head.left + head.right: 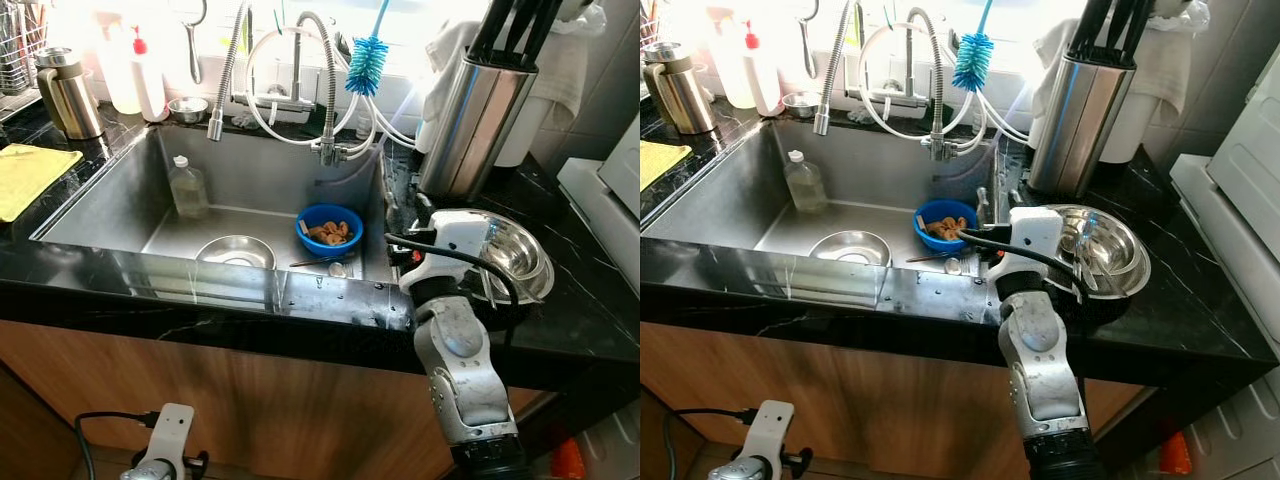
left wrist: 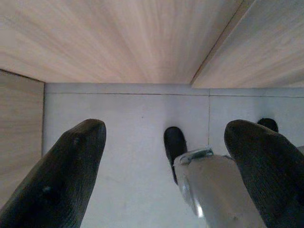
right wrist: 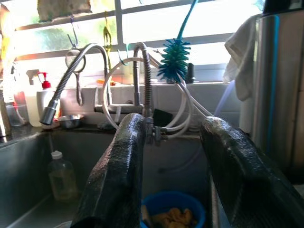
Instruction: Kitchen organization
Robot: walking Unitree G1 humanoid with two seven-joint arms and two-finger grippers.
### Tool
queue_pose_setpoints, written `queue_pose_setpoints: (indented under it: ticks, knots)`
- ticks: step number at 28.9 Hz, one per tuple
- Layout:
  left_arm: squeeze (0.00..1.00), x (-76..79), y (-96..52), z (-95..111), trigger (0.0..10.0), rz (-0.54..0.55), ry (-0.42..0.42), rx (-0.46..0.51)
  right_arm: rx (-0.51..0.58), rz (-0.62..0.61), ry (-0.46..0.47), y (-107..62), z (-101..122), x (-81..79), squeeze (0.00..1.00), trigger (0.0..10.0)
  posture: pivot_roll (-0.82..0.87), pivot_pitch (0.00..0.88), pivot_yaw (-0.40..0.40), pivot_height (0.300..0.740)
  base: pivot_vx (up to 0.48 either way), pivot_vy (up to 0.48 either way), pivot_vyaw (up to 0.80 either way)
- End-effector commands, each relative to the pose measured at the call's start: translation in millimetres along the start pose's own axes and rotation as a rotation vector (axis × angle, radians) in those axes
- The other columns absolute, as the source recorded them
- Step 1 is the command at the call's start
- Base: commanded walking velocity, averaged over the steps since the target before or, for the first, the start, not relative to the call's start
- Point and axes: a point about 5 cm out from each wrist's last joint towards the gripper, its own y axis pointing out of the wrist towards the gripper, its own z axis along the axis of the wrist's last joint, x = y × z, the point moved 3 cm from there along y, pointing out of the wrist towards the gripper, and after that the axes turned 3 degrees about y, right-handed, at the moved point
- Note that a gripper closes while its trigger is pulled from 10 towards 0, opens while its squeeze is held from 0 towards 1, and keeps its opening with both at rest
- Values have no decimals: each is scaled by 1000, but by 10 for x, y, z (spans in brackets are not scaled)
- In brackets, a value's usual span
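The right gripper (image 3: 173, 166) is held with fingers spread and empty; the blue bowl (image 3: 173, 213) of food scraps lies just below and ahead of them in the sink (image 1: 120, 200). It is judged light, rigid, possibly wet; the rim should be pinched. The left gripper (image 2: 161, 171) hangs idle, fingers apart.

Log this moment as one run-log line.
right tool: open, raised at sink edge, near blue bowl | left tool: open, idle by floor
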Motion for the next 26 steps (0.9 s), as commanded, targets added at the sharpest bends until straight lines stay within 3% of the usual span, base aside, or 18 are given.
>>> queue_pose_setpoints:
  ticks: [1,26]
  knots:
    - [0,0,1,-9,10000,2,17,-11,-8,8,3,18,-15,-19,0,10000,151,0,-92,736,0,277,-556]
    - [0,-17,4,21,10000,3,35,-5,10,-2,21,15,-9,-19,0,10000,156,0,-82,736,0,273,0]
